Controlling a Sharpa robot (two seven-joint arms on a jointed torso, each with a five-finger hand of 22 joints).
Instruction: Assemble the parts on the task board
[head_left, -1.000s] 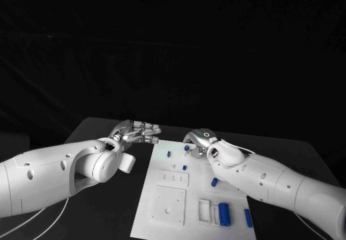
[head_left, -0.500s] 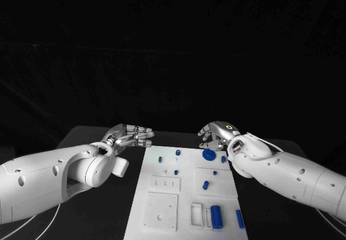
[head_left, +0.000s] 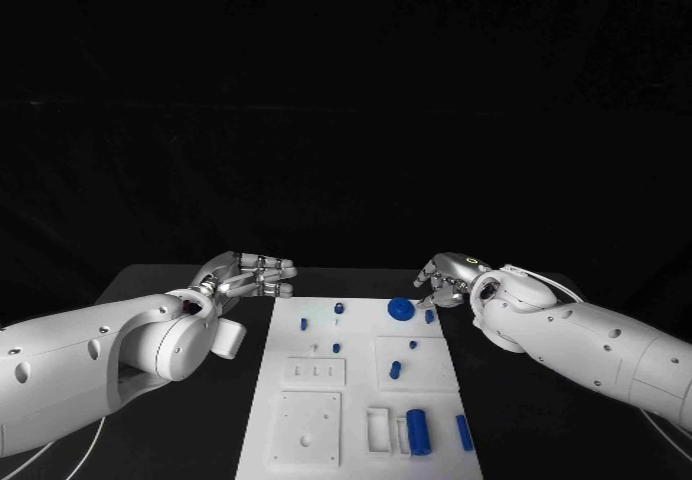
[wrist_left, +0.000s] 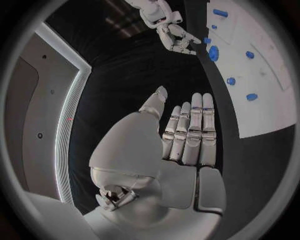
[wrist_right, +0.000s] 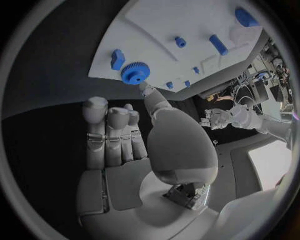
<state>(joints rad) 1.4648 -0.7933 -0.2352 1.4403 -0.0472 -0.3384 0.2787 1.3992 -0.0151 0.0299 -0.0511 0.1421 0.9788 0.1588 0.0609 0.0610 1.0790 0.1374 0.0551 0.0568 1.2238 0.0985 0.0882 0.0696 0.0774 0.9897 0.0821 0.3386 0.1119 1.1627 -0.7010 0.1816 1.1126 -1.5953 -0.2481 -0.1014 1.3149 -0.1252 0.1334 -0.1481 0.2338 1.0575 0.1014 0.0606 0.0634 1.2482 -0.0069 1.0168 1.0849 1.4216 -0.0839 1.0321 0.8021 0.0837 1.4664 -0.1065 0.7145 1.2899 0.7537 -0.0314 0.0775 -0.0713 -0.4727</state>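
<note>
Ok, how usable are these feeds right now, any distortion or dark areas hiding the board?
Head view: everything behind the table is black, but the task board is evenly lit and the blue gear reads clearly. Left wrist view: heavy fisheye bending of the board edge, with the left hand covering the middle. Right wrist view: same curvature, with the right hand below the gear.

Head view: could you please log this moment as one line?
left hand: open, off board | right hand: open, beside blue gear | task board: parts unassembled

The task board (head_left: 361, 400) runs off the head view's bottom edge.
</note>
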